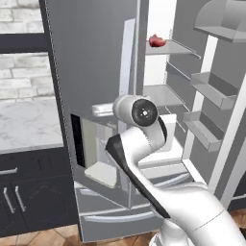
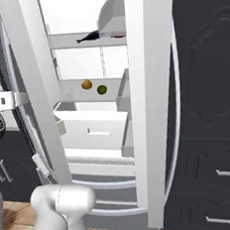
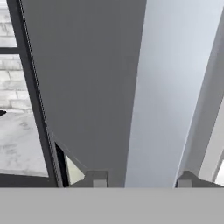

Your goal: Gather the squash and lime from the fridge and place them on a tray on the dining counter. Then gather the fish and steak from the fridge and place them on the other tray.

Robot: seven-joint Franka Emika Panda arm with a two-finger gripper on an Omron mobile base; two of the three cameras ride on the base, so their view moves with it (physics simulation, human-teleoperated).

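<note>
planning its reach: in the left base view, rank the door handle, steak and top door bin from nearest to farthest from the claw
1. door handle: the claw straddles it, centre.
2. steak: higher up, to the right.
3. top door bin: far right, top corner.

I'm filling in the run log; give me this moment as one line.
fridge: right door open | squash, lime: on shelf | steak: upper shelf | tool: open, at left door handle

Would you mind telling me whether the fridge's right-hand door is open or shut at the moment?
Open. The fridge door is swung wide, exposing the shelves where the squash, lime and steak sit.
</note>
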